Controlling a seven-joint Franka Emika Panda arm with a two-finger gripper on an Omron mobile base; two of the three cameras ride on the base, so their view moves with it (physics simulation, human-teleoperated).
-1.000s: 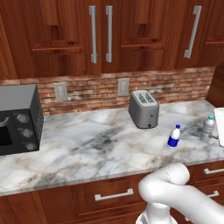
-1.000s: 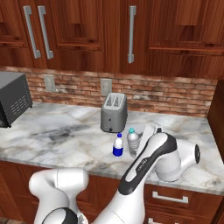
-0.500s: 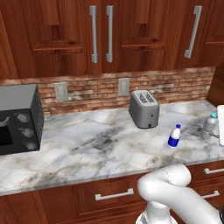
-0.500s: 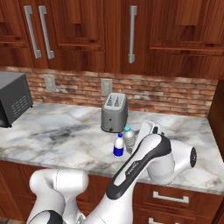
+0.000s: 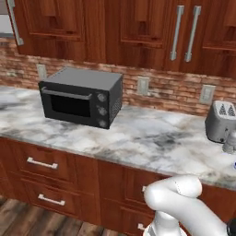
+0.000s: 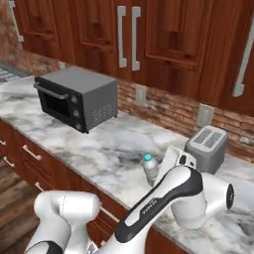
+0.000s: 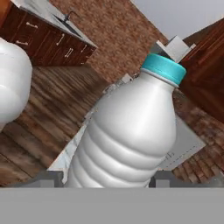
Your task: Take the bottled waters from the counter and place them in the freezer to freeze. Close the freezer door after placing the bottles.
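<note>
Along the left stretch of the desk sits a dark grey toaster oven, back near the brick wall under the wood cabinets. Moving right, bare marble runs to the silver toaster, which stands toward the back edge on the right side. Just in front of the toaster, the white arm's wrist rises above the desk's front half, and beside it a bottled water shows its blue cap and clear shoulder.

Seen along the gripper, that bottle stands between the two dark fingertips, body ribbed, cap tilted up and to the right. The gripper appears clamped on the bottle's lower body, one tip at each side (the contact itself is cut off at the frame's bottom, so the firmness of the hold is a judgement). Wood floor and a far run of cabinets show behind the bottle, which suggests it is lifted clear of the marble.

The step in hand looks like the carry toward the freezer. To do it well, hold the grip steady, since a smooth ribbed bottle could slip or swivel if the fingers ease. Keep the bottle high enough to pass the desk's front edge and the toaster, and swing slowly so the load does not tip. The freezer is not in sight, so the base probably has some driving to do before the bottle can be placed.
</note>
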